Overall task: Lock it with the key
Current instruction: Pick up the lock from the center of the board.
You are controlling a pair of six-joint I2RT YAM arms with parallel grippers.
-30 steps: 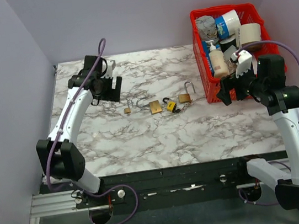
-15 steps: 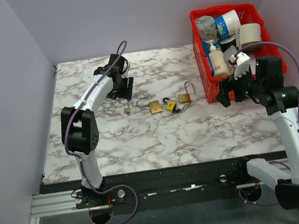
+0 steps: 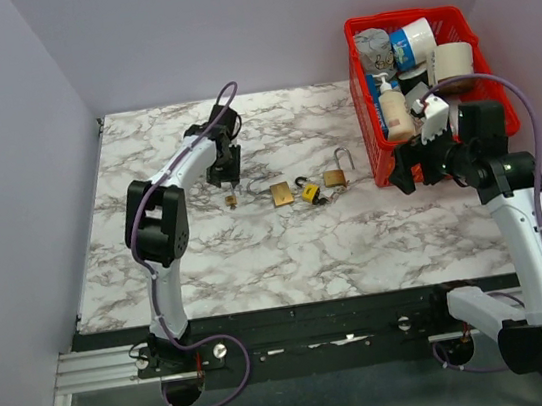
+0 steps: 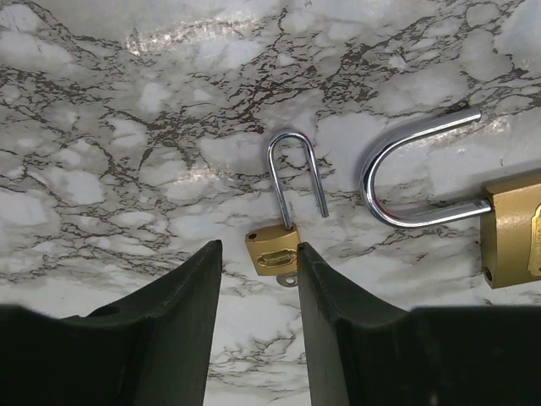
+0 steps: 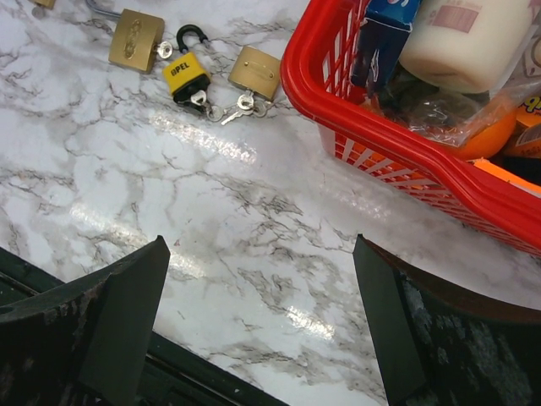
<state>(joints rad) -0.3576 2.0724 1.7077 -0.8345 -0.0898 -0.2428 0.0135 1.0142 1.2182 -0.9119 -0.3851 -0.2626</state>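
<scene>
Small brass padlock (image 4: 272, 251) lies flat on the marble desk (image 3: 258, 255), left of the row, its thin shackle (image 4: 296, 173) sprung open and pointing away from your left arm. A sliver of silver (image 4: 288, 279) shows under the body. That is likely its key in the keyway, though it is too small to be sure.

Your left tool (image 4: 259, 254) stands straight over it with its jaws half spread, one finger on each side of the body. The right-hand finger (image 4: 338, 321) is at the body's edge and the other stands off with bare marble between, so nothing is gripped yet. My read is that the straddle is there to pinch the body so the shackle can be pressed home.

Just beside it is a larger brass padlock (image 4: 511, 228), its thick shackle also open and curving toward the small one. It sits close enough that a stray finger could nudge it.

Further right along the row are a yellow-and-black padlock (image 5: 186, 72) and another brass padlock (image 5: 255, 70), with loose keys (image 5: 237, 108) lying against them on a ring.

Your right tool (image 5: 262, 313) hovers over bare desk near the basket with its jaws fully apart and holding nothing — it looks parked out of the way.

Red plastic basket (image 3: 375, 138) sits at the far right corner, piled full:
- a cream pump bottle (image 3: 396, 113)
- a blue-and-white tub (image 3: 414, 41)
- a beige tape roll (image 3: 453, 61)
- crinkled packets underneath that can't be made out
</scene>
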